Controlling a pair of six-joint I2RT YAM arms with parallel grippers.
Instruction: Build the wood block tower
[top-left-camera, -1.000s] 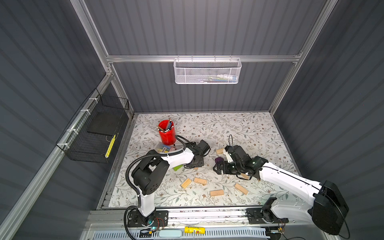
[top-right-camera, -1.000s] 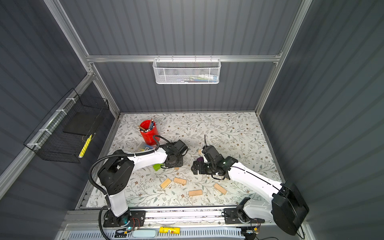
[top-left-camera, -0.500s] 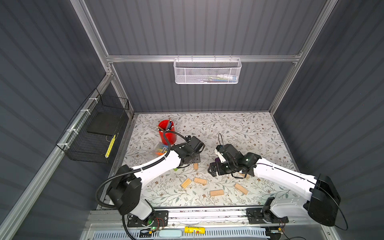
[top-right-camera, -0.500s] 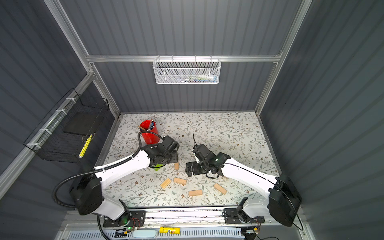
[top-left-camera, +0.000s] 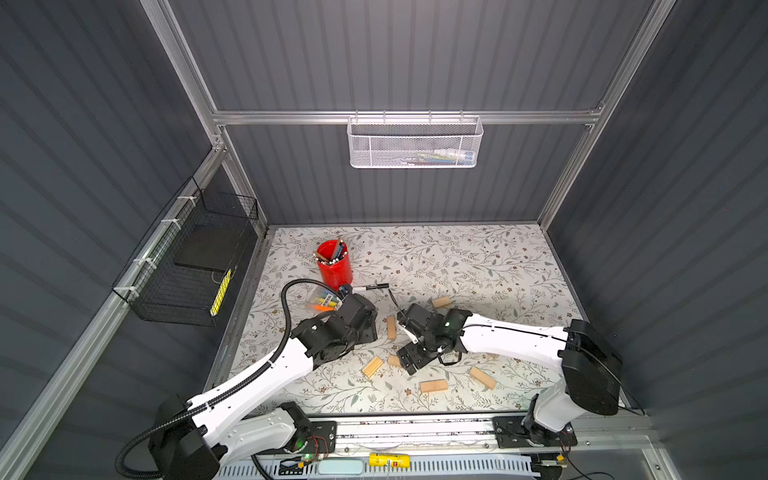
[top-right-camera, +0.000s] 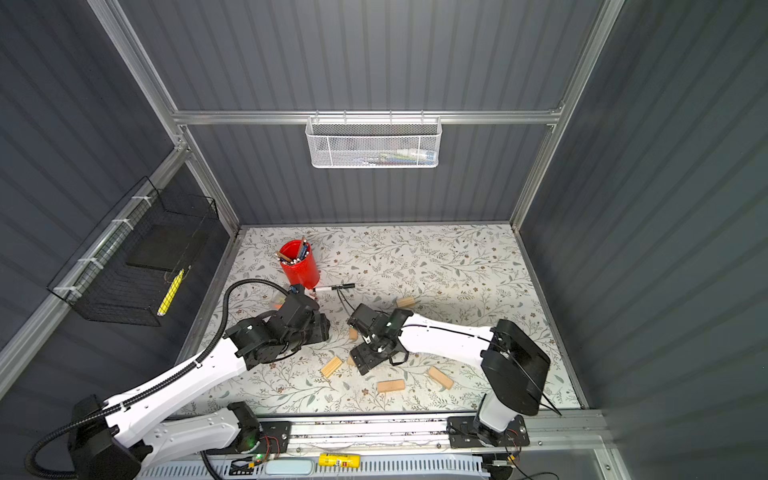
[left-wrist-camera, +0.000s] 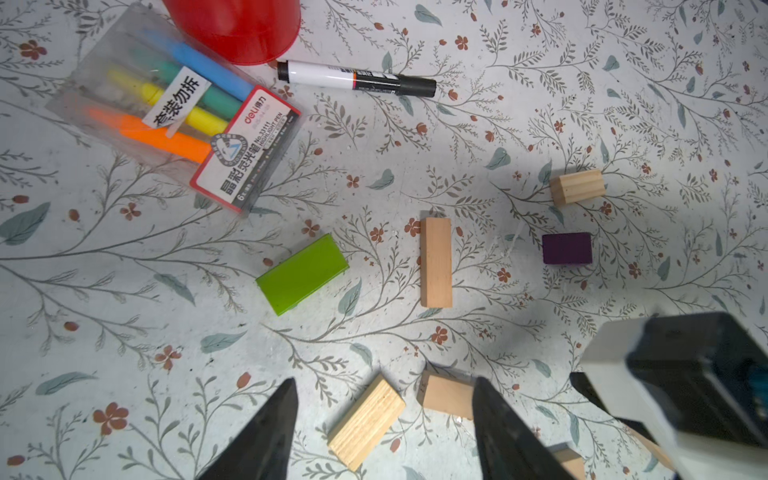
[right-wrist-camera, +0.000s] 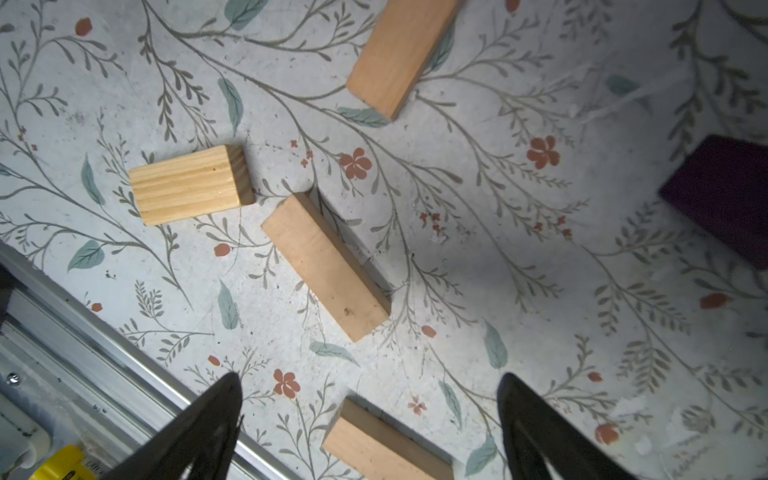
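Note:
Several pale wood blocks lie singly on the floral mat: a long one (top-left-camera: 391, 327) between the arms, a grooved one (top-left-camera: 441, 301) behind, others (top-left-camera: 433, 386) toward the front. The lime-green block (left-wrist-camera: 302, 274) and the purple block (left-wrist-camera: 567, 248) also lie flat, apart, hidden under the arms in both top views. No tower is in view. My left gripper (top-left-camera: 365, 332) hovers open and empty, with a grooved block (left-wrist-camera: 365, 422) on the mat below its fingers. Open and empty too, my right gripper (top-left-camera: 411, 361) hangs over a plain block (right-wrist-camera: 382, 444).
A red pen cup (top-left-camera: 335, 266) stands at the back left, with a highlighter packet (left-wrist-camera: 174, 112) and a black-capped marker (left-wrist-camera: 357, 79) beside it. The metal front rail (right-wrist-camera: 104, 332) runs close to my right gripper. Wire baskets hang on the back and left walls.
My left gripper has opened and pulled back toward the front left, uncovering the long wood block. My right gripper slid forward and left, off the purple block, and has narrowed slightly.

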